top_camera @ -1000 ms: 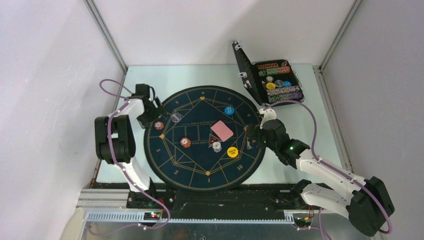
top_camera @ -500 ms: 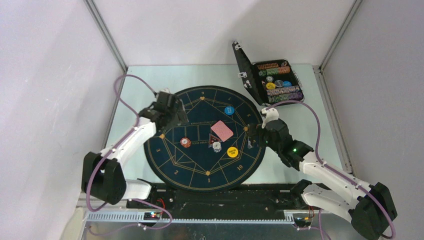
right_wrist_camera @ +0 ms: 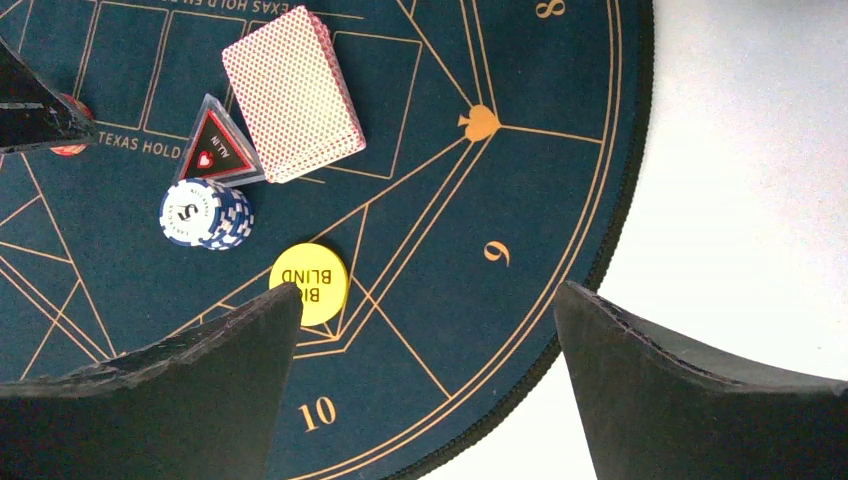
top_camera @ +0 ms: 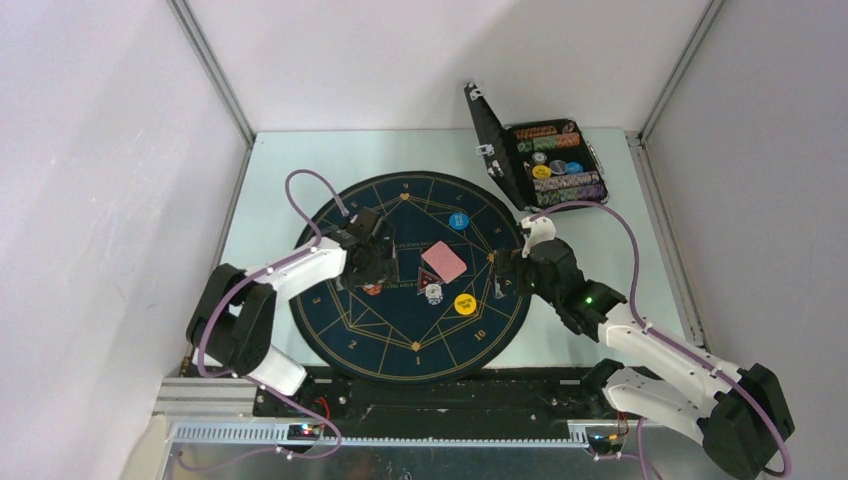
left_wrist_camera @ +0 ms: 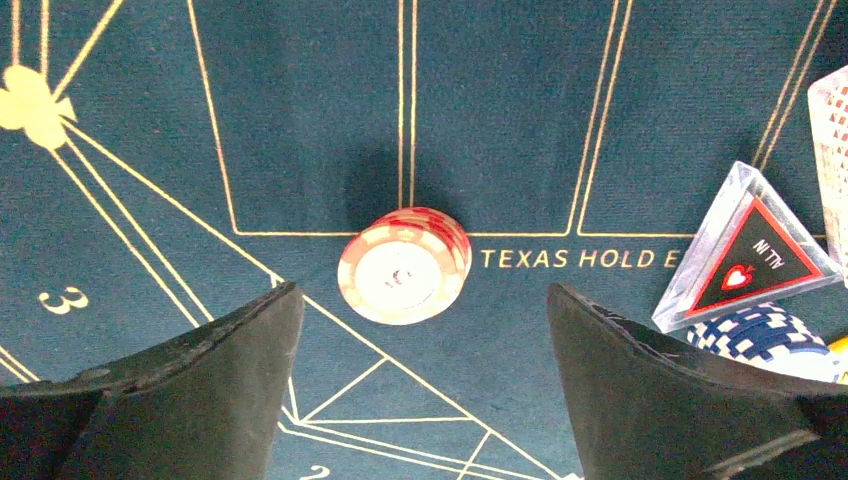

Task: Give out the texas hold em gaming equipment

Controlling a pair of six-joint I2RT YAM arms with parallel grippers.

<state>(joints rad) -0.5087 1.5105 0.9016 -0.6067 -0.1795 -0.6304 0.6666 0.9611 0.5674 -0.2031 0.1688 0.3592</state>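
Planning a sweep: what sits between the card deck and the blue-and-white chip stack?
The triangular All In marker lies between the card deck and the blue-and-white chip stack, plainest in the right wrist view.

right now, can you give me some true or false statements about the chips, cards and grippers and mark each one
1. The left gripper is open, with the red-and-white chip stack lying on the mat ahead of it. True.
2. The black case stands open at the table's far right. True.
3. The card deck lies inside the black case. False: it lies on the mat, beside the triangular marker.
4. The right gripper holds the yellow disc. False: it is open and empty; the disc lies on the mat.
5. The blue-and-white chip stack sits close to the triangular marker. True.
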